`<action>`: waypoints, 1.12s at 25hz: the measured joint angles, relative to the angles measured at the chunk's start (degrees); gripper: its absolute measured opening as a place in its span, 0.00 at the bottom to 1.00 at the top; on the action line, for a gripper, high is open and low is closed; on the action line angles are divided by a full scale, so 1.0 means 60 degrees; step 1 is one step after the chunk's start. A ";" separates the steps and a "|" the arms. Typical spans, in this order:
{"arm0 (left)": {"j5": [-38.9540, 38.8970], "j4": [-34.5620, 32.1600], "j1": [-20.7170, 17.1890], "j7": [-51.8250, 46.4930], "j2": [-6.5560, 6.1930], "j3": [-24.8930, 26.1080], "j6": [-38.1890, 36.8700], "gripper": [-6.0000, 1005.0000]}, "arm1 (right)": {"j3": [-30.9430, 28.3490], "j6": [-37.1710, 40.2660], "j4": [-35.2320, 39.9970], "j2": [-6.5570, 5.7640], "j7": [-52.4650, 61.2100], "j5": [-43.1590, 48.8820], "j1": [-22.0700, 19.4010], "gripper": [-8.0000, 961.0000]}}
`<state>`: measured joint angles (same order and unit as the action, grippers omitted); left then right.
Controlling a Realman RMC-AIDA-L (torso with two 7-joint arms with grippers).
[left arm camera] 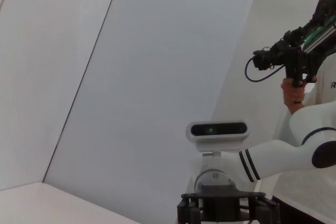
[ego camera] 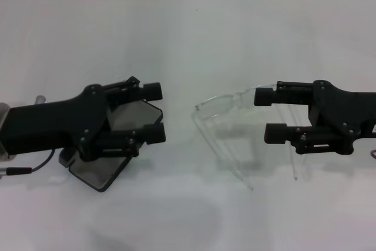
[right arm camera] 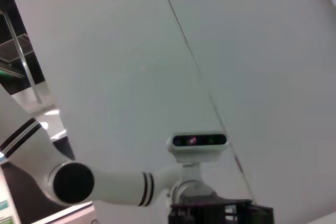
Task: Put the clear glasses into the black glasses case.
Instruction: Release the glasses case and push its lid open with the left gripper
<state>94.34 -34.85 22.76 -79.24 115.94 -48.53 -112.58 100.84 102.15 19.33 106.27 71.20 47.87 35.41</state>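
black glasses case mostly under left gripper

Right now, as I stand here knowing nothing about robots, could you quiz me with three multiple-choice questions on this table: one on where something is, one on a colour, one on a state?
1. Where do the clear glasses lie?
A. inside the case
B. on the table between the two grippers
C. held up in the air

2. What colour is the glasses case?
A. black
B. red
C. white

3. How do the fingers of the right gripper stand?
A. clamped on the case
B. spread apart
C. out of sight

Answers:
1 B: in the head view the frame rests on the white table, with the left gripper over the case to one side and the right gripper at the other.
2 A: its shell shows dark under the left gripper.
3 B: a clear gap shows between the two fingers.
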 joint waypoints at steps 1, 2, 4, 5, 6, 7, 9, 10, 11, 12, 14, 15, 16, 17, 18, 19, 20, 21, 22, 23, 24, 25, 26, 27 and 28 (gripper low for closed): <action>-0.0049 -0.0024 0.0004 -0.0028 -0.0001 0.0011 0.0000 0.84 | -0.0049 0.0000 0.0001 0.0000 -0.0030 -0.0004 -0.0040 0.75; -0.0159 -0.0080 0.0014 -0.0099 -0.0003 0.0018 0.0000 0.84 | -0.0152 -0.0001 0.0000 -0.0007 -0.0062 0.0003 -0.0106 0.75; -0.0436 -0.0421 0.0033 -0.0469 -0.0016 0.0027 0.0011 0.84 | -0.0650 0.0003 0.0003 -0.0030 -0.0126 0.0120 -0.0347 0.75; -0.0504 -0.0676 0.0032 -0.0730 -0.0017 0.0041 0.0055 0.84 | -0.0960 0.0025 0.0006 -0.0048 -0.0174 0.0208 -0.0502 0.75; -0.0576 -0.1088 0.0028 -0.1146 -0.0010 0.0076 0.0145 0.84 | -0.1255 0.0059 0.0039 -0.0062 -0.0224 0.0268 -0.0664 0.75; -0.0610 -0.1500 0.0023 -0.1607 0.0009 0.0131 0.0275 0.84 | -0.1481 0.0091 0.0058 -0.0075 -0.0265 0.0321 -0.0792 0.75; -0.0526 -0.2666 -0.0027 -0.2688 0.0128 0.0257 0.0723 0.84 | -0.2070 0.0140 0.0289 -0.0117 -0.0313 0.0431 -0.1228 0.75; -0.0400 -0.3363 -0.0073 -0.3266 0.0221 0.0285 0.0985 0.84 | -0.2353 0.0167 0.0504 -0.0132 -0.0320 0.0469 -0.1530 0.75; -0.0170 -0.4084 -0.0130 -0.3794 0.0312 0.0290 0.1217 0.83 | -0.2545 0.0192 0.0694 -0.0134 -0.0322 0.0490 -0.1740 0.75; 0.0045 -0.4741 -0.0176 -0.4228 0.0385 0.0289 0.1392 0.83 | -0.2800 0.0233 0.0967 -0.0130 -0.0323 0.0519 -0.2087 0.75; 0.0888 -0.6240 -0.0240 -0.5256 0.0510 0.0289 0.1714 0.82 | -0.3276 0.0291 0.1389 -0.0072 -0.0325 0.0608 -0.2641 0.75; 0.1239 -0.6830 -0.0259 -0.5642 0.0548 0.0285 0.1831 0.81 | -0.3544 0.0297 0.1540 -0.0031 -0.0325 0.0686 -0.2838 0.75; 0.1749 -0.7547 -0.0279 -0.6157 0.0583 0.0264 0.1983 0.81 | -0.3862 0.0309 0.1628 0.0036 -0.0325 0.0841 -0.3006 0.75; 0.2288 -0.8231 -0.0283 -0.6715 0.0605 0.0217 0.2127 0.80 | -0.4212 0.0334 0.1676 0.0117 -0.0325 0.1036 -0.3131 0.75; 0.2716 -0.8693 -0.0263 -0.7172 0.0615 0.0111 0.2175 0.80 | -0.4512 0.0367 0.1703 0.0194 -0.0325 0.1220 -0.3204 0.75; 0.3135 -0.9101 -0.0224 -0.7637 0.0616 -0.0037 0.2209 0.79 | -0.4844 0.0419 0.1704 0.0272 -0.0325 0.1445 -0.3245 0.75; 0.3510 -0.9417 -0.0190 -0.8044 0.0616 -0.0190 0.2221 0.79 | -0.5099 0.0459 0.1707 0.0332 -0.0325 0.1614 -0.3271 0.75; 0.3853 -0.9678 -0.0160 -0.8400 0.0615 -0.0370 0.2227 0.78 | -0.5320 0.0496 0.1707 0.0398 -0.0325 0.1798 -0.3276 0.75; 0.4365 -1.0059 -0.0111 -0.8848 0.0615 -0.0685 0.2239 0.78 | -0.5473 0.0510 0.1707 0.0441 -0.0325 0.1941 -0.3276 0.75; 0.4859 -1.0313 -0.0082 -0.9217 0.0621 -0.1010 0.2264 0.78 | -0.5569 0.0516 0.1707 0.0466 -0.0325 0.2030 -0.3268 0.75; 0.5262 -1.0517 -0.0056 -0.9523 0.0625 -0.1328 0.2317 0.78 | -0.5600 0.0516 0.1707 0.0475 -0.0325 0.2072 -0.3246 0.75; 0.5689 -1.0695 -0.0040 -0.9841 0.0625 -0.1698 0.2379 0.78 | -0.5620 0.0508 0.1706 0.0482 -0.0325 0.2102 -0.3220 0.75; 0.6079 -1.0819 -0.0037 -1.0156 0.0624 -0.2052 0.2459 0.78 | -0.5622 0.0485 0.1707 0.0483 -0.0325 0.2115 -0.3189 0.75; 0.6419 -1.0904 -0.0037 -1.0435 0.0622 -0.2348 0.2525 0.78 | -0.5623 0.0475 0.1707 0.0483 -0.0325 0.2127 -0.3178 0.75; 0.6681 -1.0945 -0.0038 -1.0665 0.0622 -0.2599 0.2556 0.78 | -0.5624 0.0460 0.1707 0.0486 -0.0325 0.2149 -0.3156 0.75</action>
<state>134.42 -100.52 22.53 -143.23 119.67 -64.12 -97.24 67.09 104.91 29.57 109.18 69.25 60.76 16.47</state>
